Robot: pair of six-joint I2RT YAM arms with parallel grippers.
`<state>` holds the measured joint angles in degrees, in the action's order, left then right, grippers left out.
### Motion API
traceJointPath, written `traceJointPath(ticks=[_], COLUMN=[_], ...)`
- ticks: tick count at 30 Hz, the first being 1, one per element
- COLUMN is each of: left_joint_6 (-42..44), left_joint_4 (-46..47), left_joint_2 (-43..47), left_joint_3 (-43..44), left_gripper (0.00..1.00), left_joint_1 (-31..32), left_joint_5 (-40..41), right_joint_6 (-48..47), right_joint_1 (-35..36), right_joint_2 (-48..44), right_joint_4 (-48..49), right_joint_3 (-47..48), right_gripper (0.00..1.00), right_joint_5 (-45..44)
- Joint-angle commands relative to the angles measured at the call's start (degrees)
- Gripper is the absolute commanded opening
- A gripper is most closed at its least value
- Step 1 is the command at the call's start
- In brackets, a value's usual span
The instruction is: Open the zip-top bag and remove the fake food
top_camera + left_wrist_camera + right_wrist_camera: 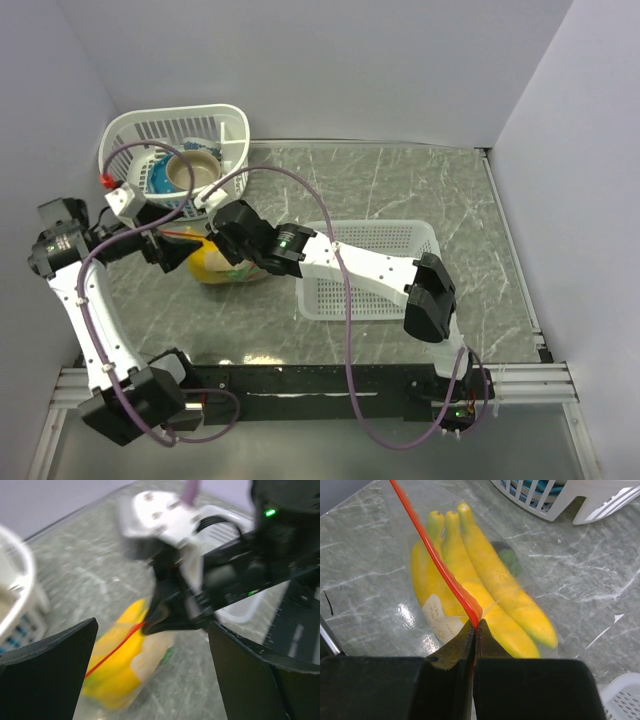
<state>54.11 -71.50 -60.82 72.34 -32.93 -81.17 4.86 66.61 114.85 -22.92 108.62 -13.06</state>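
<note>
A: Orange-red zip of the zip-top bag (517,575) sat pinched tight in the right gripper (475,630), all three views showed; fake banana bunch (485,585) inside.
B: Overhead, the bag lay left on the table (400,190), with the left gripper (165,248) gaping beside it, perhaps not touching. Open tabletop lay far right, past the white basket (400,240).

yellow bananas (485,580), orange-red zip strip (437,562)

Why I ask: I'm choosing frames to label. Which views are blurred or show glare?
Left wrist view: soft and smeared, the zip-top bag lacks crisp edges. Right wrist view: sharp on the banana bunch, with a bright glare patch beside it. Top external view: evenly lit, in focus, only soft shadows.
</note>
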Motion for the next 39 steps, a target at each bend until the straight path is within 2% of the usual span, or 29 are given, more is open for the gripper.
traceJointPath(ticks=[1, 4, 10, 14, 20, 28, 31, 34, 35, 37, 39], left_joint_6=[-0.1, 7.6, 9.4, 10.1, 11.9, 15.8, 16.3, 13.5, 13.5, 12.6, 10.9], left_joint_4=[1.6, -7.3, -7.3, -7.3, -7.3, -6.7, -6.8, -3.6, -3.4, -3.2, -2.9], left_joint_2=[-2.0, -6.8, -12.5, -14.9, -16.5, -14.8, -14.6, -14.8, -15.2, -15.7, -16.1], left_joint_3=[-1.2, -0.2, 1.5, 1.9, 1.3, -1.4, -1.8, -1.9, -1.8, -0.9, 0.1], left_gripper=[0.99, 0.99, 0.92, 0.81, 0.74, 0.65, 0.52, 0.30, 0.16, 0.01, 0.01], left_joint_1=[7.8, 8.0, 10.5, 16.9, 21.2, 20.8, 21.0, 21.1, 21.1, 21.2, 21.2], left_joint_5=[-0.6, -0.2, 2.7, 3.6, 8.4, 19.5, 19.6, 21.1, 21.6, 22.3, 22.4], right_joint_6=[-0.1, -0.4, 0.5, 1.1, 0.9, -0.3, -0.5, -0.5, -0.5, -0.3, 0.0], right_joint_1=[0.5, 0.5, 0.1, -0.1, -1.0, -3.2, -3.5, -3.6, -3.7, -3.9, -4.2], right_joint_2=[-5.1, -8.0, -13.8, -15.6, -17.0, -17.5, -16.7, -15.6, -15.5, -14.5, -13.3], right_joint_4=[5.9, 7.8, 11.3, 12.0, 11.9, 10.4, 9.9, 9.5, 9.5, 9.1, 8.6], right_joint_3=[-1.8, -5.9, -15.3, -18.2, -19.1, -16.5, -14.8, -13.2, -12.8, -11.3, -9.9], right_gripper=[0.00, 0.00, 0.00, 0.00, 0.00, 0.00, 0.00, 0.00, 0.00, 0.01, 0.30], right_joint_5=[-2.2, -3.4, -3.7, -3.2, -3.5, -2.0, -1.7, -1.8, -1.5, -1.3, -1.7])
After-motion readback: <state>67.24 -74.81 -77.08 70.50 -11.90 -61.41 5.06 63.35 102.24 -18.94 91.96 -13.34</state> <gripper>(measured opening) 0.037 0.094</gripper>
